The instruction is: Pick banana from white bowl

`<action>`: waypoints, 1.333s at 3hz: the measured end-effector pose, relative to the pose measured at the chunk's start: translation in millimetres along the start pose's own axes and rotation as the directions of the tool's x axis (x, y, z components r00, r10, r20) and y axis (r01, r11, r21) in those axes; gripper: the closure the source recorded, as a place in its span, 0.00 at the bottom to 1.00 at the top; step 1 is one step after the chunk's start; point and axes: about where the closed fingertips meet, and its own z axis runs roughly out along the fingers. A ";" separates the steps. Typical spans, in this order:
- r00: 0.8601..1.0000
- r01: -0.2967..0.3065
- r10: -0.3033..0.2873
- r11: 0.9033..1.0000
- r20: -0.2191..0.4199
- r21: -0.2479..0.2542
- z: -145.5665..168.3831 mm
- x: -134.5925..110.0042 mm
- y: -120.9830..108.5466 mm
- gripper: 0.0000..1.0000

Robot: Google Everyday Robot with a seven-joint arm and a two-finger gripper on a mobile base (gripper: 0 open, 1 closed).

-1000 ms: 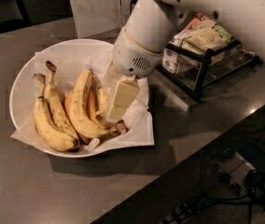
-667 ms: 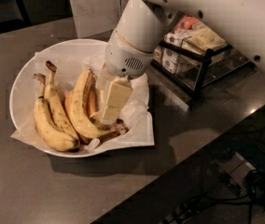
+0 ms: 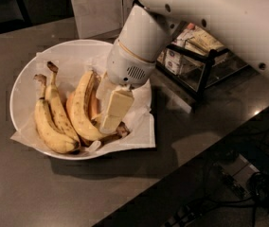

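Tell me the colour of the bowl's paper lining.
White paper, camera view; the gripper is down inside the white bowl.

Gripper (image 3: pixel 110 110) sits low in the white bowl (image 3: pixel 20 82) — long curved banana (image 3: pixel 80 115) close beside it, black rack (image 3: pixel 205 63) near outside the rim; far lining (image 3: pixel 73 60) bare.

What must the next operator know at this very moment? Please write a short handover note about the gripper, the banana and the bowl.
Gripper: low inside the white bowl, on the right side of the fruit, right at the banana. The fingers have not closed on it yet.
Things: the banana lies in the bowl, mostly hidden by the gripper, between it and the long curved banana. The joined pair lies further left.
Done: the approach to the banana.
Left: close the fingers on the banana, then lift it clear of the bowl, probably slowly, so the paper liner and neighbours are not dragged.
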 end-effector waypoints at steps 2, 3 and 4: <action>0.998 -0.055 0.055 0.998 0.039 0.005 5.7 18.4 17.9 0.35; 0.998 -0.062 0.062 0.998 0.034 0.015 3.7 22.9 16.6 0.54; 0.998 -0.063 0.062 0.998 0.024 0.032 -1.0 26.7 12.1 0.77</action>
